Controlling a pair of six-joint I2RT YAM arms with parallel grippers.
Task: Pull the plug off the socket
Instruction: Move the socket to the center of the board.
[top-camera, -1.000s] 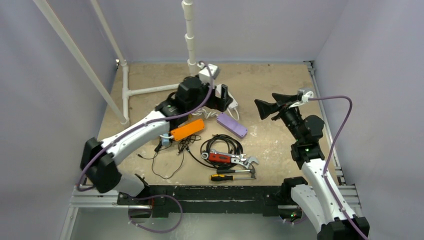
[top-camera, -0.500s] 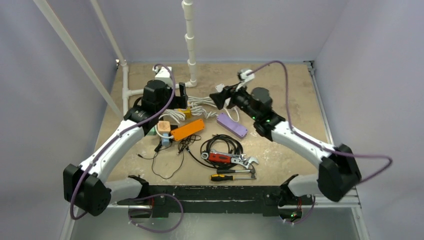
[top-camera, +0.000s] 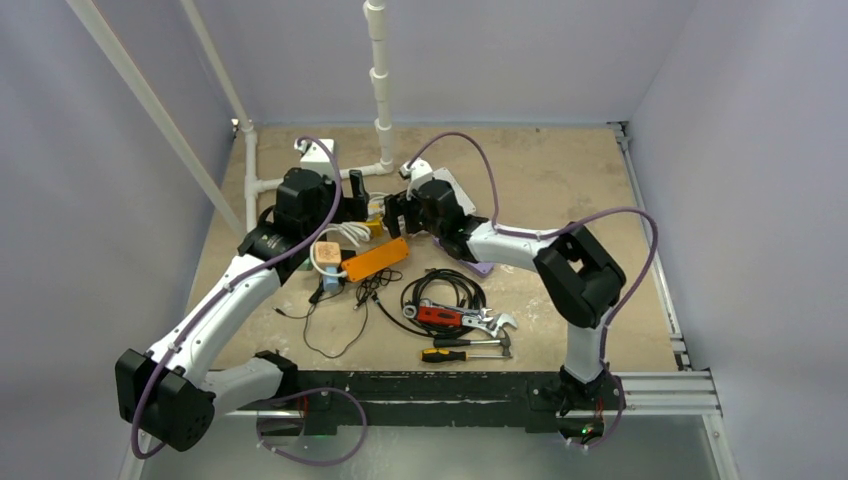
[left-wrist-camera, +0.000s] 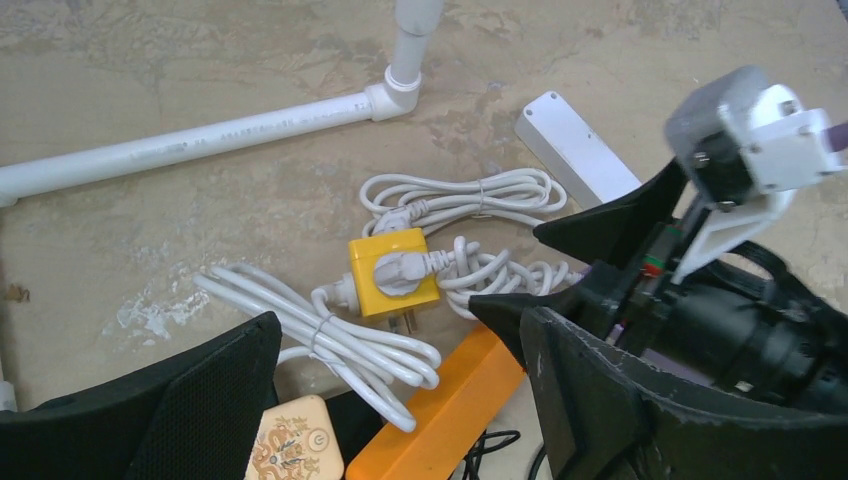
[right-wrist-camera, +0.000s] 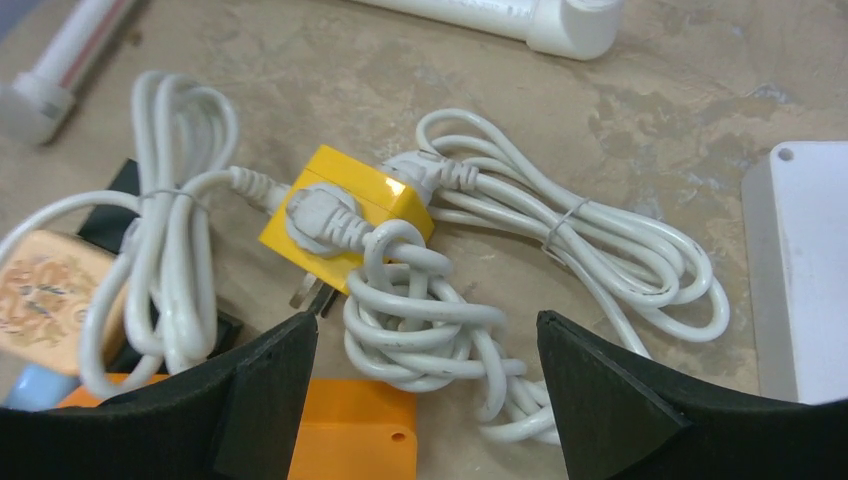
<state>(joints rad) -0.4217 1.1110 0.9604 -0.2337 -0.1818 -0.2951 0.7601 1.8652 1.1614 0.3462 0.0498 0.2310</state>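
A yellow cube socket (left-wrist-camera: 392, 272) (right-wrist-camera: 345, 215) (top-camera: 376, 226) lies on the table with its metal prongs bare. A white plug (left-wrist-camera: 400, 268) (right-wrist-camera: 318, 215) sits in its upper face, and two more white plugs enter its sides. Coiled white cords (right-wrist-camera: 440, 320) spread out around it. My right gripper (right-wrist-camera: 425, 400) (left-wrist-camera: 510, 268) (top-camera: 393, 212) hovers open just right of the socket, its fingers either side of a knotted cord bundle and holding nothing. My left gripper (left-wrist-camera: 400, 400) (top-camera: 362, 195) stands open on the socket's left side, also holding nothing.
An orange power strip (top-camera: 375, 258) (left-wrist-camera: 450, 410) and a small beige charger (left-wrist-camera: 295, 445) lie just in front of the socket. A white box (right-wrist-camera: 800, 270) and PVC pipes (left-wrist-camera: 200, 140) are behind. Black cables (top-camera: 440, 290), a wrench, a hammer and a screwdriver sit nearer the bases.
The right arm swung in from the table's right side to the yellow socket. The left arm drew back leftward, uncovering the socket and cords. Both grippers stay open.
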